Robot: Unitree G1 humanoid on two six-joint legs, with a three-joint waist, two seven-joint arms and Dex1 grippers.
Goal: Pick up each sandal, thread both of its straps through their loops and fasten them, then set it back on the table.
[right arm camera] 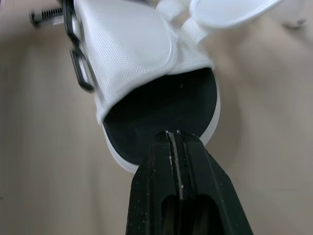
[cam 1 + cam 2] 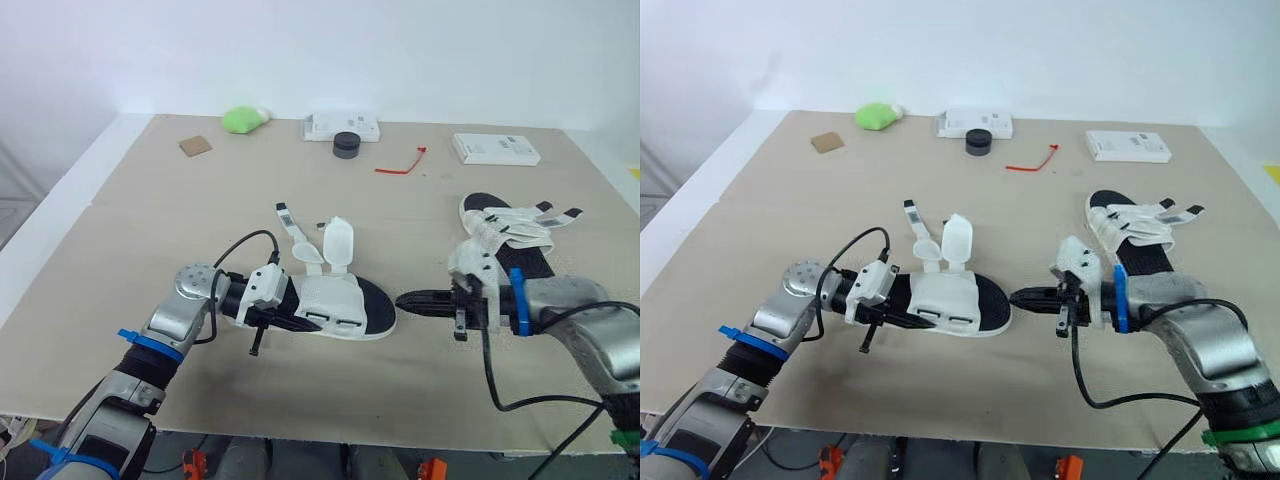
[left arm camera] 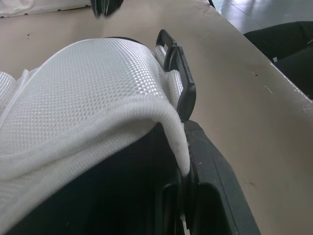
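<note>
A white sandal with a black sole [image 2: 335, 305] lies at the front middle of the table, toe toward my right. Its two straps [image 2: 338, 243] stand up unfastened, and black loops [image 1: 78, 63] line its near side. My left gripper [image 2: 283, 312] is shut on its heel end, with the mesh upper [image 3: 98, 88] draped close over one finger. At the toe of that sole, my right gripper [image 1: 173, 133] is shut, its tips just off the rim with nothing between them. A second sandal [image 2: 512, 236] lies behind my right wrist, straps loose.
Along the back of the table [image 2: 130, 260] sit a green lump [image 2: 241, 119], a brown square [image 2: 195, 146], a white box [image 2: 342, 127] with a black puck [image 2: 347, 144], a red tie [image 2: 401, 165] and another white box [image 2: 495, 148].
</note>
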